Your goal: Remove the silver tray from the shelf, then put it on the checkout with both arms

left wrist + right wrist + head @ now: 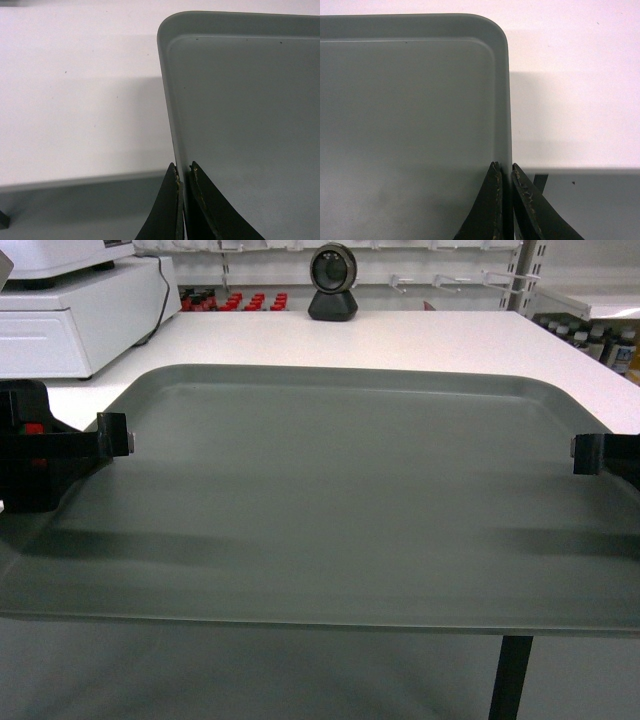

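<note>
I hold the silver tray point(330, 500) level over the near edge of the checkout tabletop point(400, 340). My left end effector point(184, 172) is clamped on its rim at 9 o'clock and my right end effector point(504, 167) is clamped on the rim at 3 o'clock. The round black scanner point(333, 282) stands at 12 o'clock, the white box machine point(75, 310) at 10 o'clock.

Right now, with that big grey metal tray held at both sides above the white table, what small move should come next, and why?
Probably a slow, level move forward. The left gripper and right gripper each clamp a side rim of the dull grey-silver rectangular tray. Its far part overhangs the white flat-topped checkout table, a shadow beneath suggesting it is not yet resting, while its near edge juts past the table edge.
</note>
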